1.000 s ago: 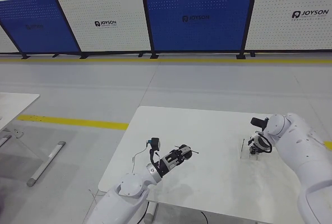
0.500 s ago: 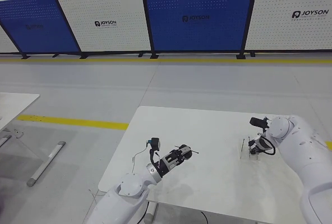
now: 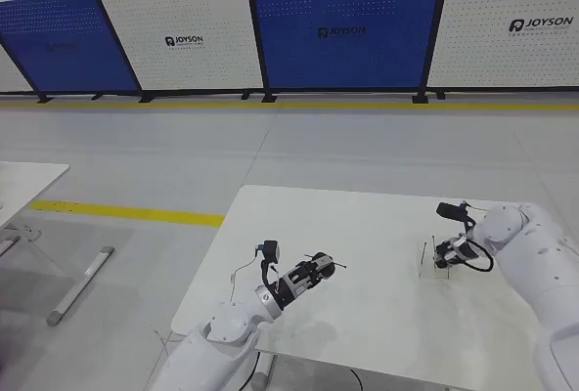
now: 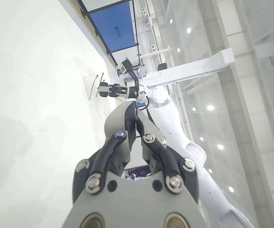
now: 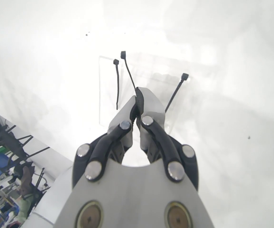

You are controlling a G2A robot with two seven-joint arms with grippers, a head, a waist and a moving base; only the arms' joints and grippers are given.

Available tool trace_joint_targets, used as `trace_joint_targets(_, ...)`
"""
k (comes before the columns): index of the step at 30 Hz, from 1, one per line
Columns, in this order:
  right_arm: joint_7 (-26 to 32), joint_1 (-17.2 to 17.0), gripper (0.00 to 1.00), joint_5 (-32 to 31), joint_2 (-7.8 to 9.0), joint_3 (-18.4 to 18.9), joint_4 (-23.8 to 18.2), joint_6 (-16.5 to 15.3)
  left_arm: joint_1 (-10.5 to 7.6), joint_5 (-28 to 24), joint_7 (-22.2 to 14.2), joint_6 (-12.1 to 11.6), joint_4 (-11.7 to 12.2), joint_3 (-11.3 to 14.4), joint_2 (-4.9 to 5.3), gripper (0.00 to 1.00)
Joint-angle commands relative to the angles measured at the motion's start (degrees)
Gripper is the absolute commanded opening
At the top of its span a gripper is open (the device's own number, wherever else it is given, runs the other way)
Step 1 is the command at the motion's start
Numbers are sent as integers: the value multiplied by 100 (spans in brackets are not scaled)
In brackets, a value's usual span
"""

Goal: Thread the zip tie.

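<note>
Zip ties (image 5: 117,84): three, at one clear holder (image 5: 100,91) on the right part of the table (image 3: 368,230). Right tool (image 5: 137,97) clamps the middle zip tie (image 5: 128,71); other two free. Left tool (image 4: 134,112) closed, well apart.

Over the last second the right arm (image 3: 539,259) has swung its forearm and elbow outward, away from the middle of the table (image 3: 368,303) and toward its right edge, so the white bulk of the arm now lies farther right in the top view. The wrist camera (image 3: 450,208) has moved a little toward the far side of the table with that swing. The right gripper (image 3: 443,258), closed on a zip tie (image 5: 128,69), has edged only slightly toward the table's middle
</note>
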Motion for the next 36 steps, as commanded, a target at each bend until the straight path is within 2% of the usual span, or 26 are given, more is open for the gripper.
trace_joint_targets(1, 44, -9, 0, 36, 47, 40, 2, -200, 0, 0, 0, 0, 0, 0, 0, 0)
trace_joint_targets(4, 66, -31, 0, 83, 107, 91, -64, -299, 0, 0, 0, 0, 0, 0, 0, 0)
trace_joint_targets(11, 158, -302, 0, 224, 407, 245, -761, -299, 0, 0, 0, 0, 0, 0, 0, 0)
trace_joint_targets(21, 158, -302, 0, 224, 407, 245, -761, -299, 0, 0, 0, 0, 0, 0, 0, 0)
trace_joint_targets(24, -108, -439, 0, 238, 436, 282, -884, -299, 0, 0, 0, 0, 0, 0, 0, 0)
trace_joint_targets(31, -212, -770, 0, 376, 768, 567, -1529, -299, 0, 0, 0, 0, 0, 0, 0, 0)
trace_joint_targets(36, -253, -1174, 0, 396, 1121, 889, -2249, -299, 0, 0, 0, 0, 0, 0, 0, 0)
